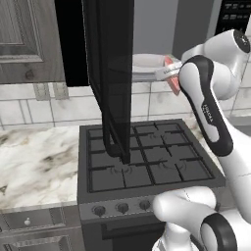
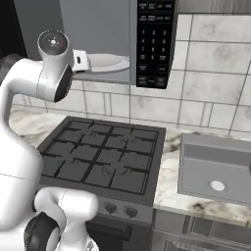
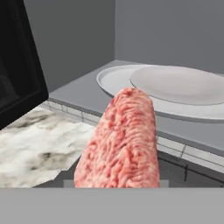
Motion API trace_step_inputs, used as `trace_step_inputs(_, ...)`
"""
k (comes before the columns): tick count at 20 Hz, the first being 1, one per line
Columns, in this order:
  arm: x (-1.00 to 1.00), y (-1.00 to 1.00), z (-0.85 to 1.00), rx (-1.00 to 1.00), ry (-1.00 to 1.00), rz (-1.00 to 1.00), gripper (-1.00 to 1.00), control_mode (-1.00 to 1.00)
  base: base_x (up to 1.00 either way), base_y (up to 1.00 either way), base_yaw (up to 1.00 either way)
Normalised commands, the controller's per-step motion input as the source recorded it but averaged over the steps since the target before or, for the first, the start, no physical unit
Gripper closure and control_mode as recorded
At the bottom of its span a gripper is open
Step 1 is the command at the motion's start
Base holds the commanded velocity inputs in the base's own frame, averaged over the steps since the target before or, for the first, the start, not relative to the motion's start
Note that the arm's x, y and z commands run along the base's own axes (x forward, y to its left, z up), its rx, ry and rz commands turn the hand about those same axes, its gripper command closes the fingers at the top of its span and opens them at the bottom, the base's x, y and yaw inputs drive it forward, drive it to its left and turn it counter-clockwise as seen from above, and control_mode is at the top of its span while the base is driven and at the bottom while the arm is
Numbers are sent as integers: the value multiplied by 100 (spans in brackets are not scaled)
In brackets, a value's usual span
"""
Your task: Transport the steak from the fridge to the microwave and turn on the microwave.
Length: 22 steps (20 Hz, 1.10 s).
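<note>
**Arm raised, hand closed on the meat**

The white arm rises from the base, bends at its dark elbow and reaches forward at upper height. Its hand [image 1: 166,73] points ahead, roughly level, fingers clamped on the steak [image 3: 120,144], which juts out beyond the fingertips.

Both base views look forward and down from behind the arm, left and right, sharing the black gas stove [image 1: 147,157] and wide black open microwave [image 2: 122,44], while the hand view sits close, facing its white round turntable plate [image 3: 175,87].
</note>
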Motion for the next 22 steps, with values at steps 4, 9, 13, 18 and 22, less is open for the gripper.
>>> trace_step_inputs(4, 41, 0, 24, 0, 0, 0, 100, -100, 0, 0, 0)
trace_step_inputs(9, 41, 0, 20, 0, 0, 0, 100, -100, 0, 0, 0)
trace_step_inputs(13, 40, 0, 16, -1, 3, 0, 100, -100, 0, 0, 0)
trace_step_inputs(18, 36, 0, 12, -3, 14, 0, 100, -100, 0, 0, 0)
trace_step_inputs(22, 36, 0, 2, -6, 13, 0, 100, -100, 0, 0, 0)
